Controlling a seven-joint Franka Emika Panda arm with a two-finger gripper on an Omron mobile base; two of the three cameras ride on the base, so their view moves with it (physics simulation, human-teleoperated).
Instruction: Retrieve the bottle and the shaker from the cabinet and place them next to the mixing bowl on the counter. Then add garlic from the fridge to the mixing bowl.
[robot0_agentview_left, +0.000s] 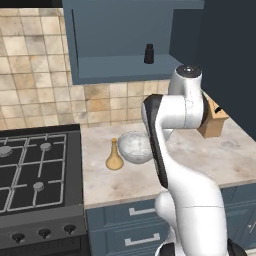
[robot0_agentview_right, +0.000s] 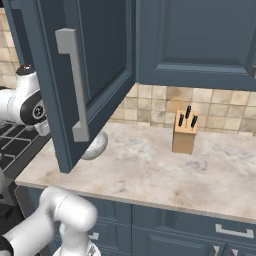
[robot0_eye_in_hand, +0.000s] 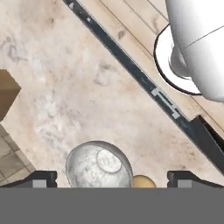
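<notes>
Beige marbled stone is nearest to me: the counter (robot0_agentview_left: 210, 160) runs above blue drawer fronts (robot0_agentview_left: 135, 225), and the white arm rises in front of it. On this stone the golden-tan bottle (robot0_agentview_left: 114, 156) stands upright, just beside the mixing bowl (robot0_agentview_left: 135, 147), on the side of the black gas hob (robot0_agentview_left: 35, 170). So I judge the first part of the task is finished: the bottle is already at its place.

The gripper (robot0_eye_in_hand: 111, 177) is seen from the hand camera, looking down on the counter from well above. Its two dark fingertips (robot0_eye_in_hand: 43, 177) stand far apart, at full width, and nothing is between them. Below them lie the bowl's rim and the round top of the bottle.

Farther back on the counter, near the tiled wall, stands a wooden knife block (robot0_agentview_right: 184, 132), well apart from the bowl.

Farthest and highest is the slate-blue cabinet (robot0_agentview_left: 120, 70). Its door (robot0_agentview_right: 75, 75) hangs open, and the small dark shaker (robot0_agentview_left: 149, 54) stands upright on the shelf, alone.

I think the step in hand is fetching the shaker. The next move calls for lifting the hand up to the shelf, turning it level, and entering past the open door without striking it. Then the fingers must close around the narrow cylinder without tipping it. The garlic comes afterwards.
</notes>
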